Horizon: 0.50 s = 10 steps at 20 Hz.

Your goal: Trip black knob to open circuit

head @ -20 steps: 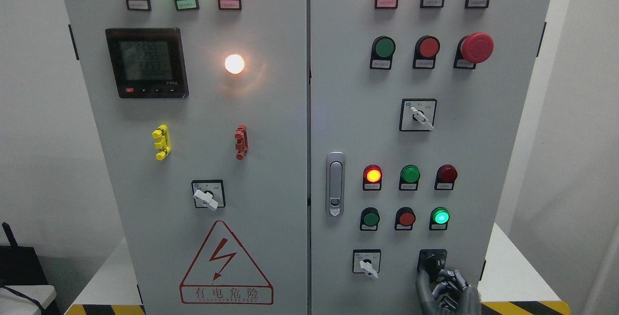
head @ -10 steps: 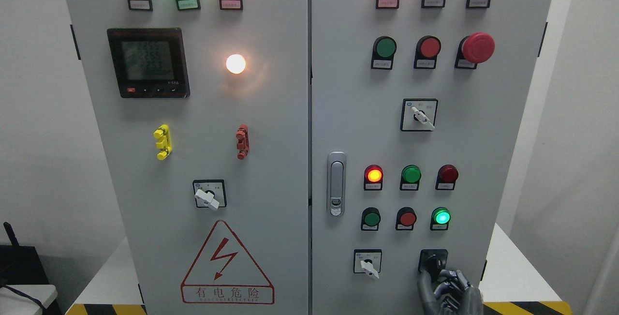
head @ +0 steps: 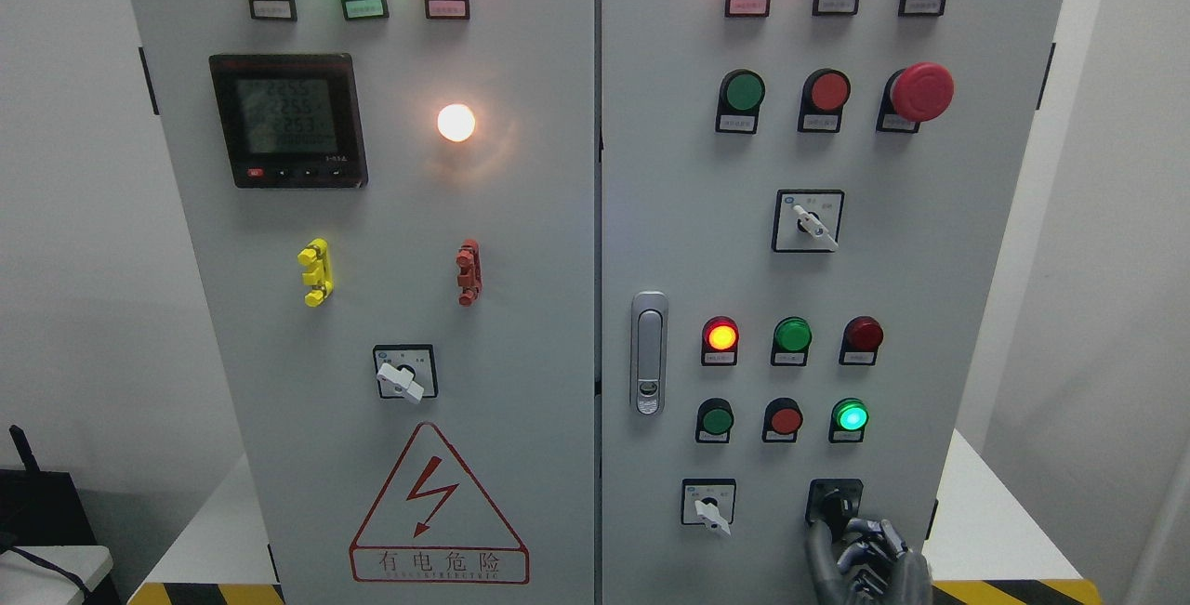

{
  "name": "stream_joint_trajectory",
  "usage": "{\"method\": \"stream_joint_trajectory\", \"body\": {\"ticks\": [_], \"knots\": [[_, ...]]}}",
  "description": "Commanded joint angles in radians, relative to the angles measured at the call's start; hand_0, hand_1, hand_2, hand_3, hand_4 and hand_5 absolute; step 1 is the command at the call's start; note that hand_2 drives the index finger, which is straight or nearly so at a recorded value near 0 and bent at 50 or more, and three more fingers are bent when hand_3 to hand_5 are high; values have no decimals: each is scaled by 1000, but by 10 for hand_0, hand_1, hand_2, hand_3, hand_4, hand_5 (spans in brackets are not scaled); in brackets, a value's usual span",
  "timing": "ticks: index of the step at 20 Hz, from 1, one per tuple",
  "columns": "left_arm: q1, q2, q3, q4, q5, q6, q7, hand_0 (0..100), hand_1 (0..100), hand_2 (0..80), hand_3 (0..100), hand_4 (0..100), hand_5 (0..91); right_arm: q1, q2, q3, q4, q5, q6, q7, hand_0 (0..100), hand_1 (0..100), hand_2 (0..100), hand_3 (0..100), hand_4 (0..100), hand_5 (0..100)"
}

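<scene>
Presently, your right hand (head: 869,560) low at the cabinet (head: 930,308) door's bottom right, dark fingers (head: 818,545) curled up against the black knob (head: 834,503), small and glossy in its square black plate, grip itself unclear.

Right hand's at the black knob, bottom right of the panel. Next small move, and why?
Probably a short wrist twist to turn the black knob. The right hand is already up against it from below, fingers curled at the knob, so no further reach looks needed. How firm the grasp is cannot be told. The green lamp above it is lit.
</scene>
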Motion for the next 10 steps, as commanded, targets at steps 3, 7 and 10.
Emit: {"method": "stream_joint_trajectory", "body": {"ticks": [3, 7, 10], "knots": [[-8, 0, 0, 0, -32, 0, -1, 120, 389, 0, 0, 0, 0, -1, -1, -3, 8, 1, 1, -3, 569, 782, 589, 892, 835, 919], [-8, 0, 0, 0, -32, 0, -1, 120, 389, 0, 0, 0, 0, -2, -1, -3, 13, 1, 1, -3, 567, 779, 586, 887, 832, 914], [-8, 0, 0, 0, -34, 0, -1, 120, 389, 0, 0, 0, 0, -2, -1, -3, 16, 13, 0, -5, 562, 773, 586, 883, 827, 909]]}}
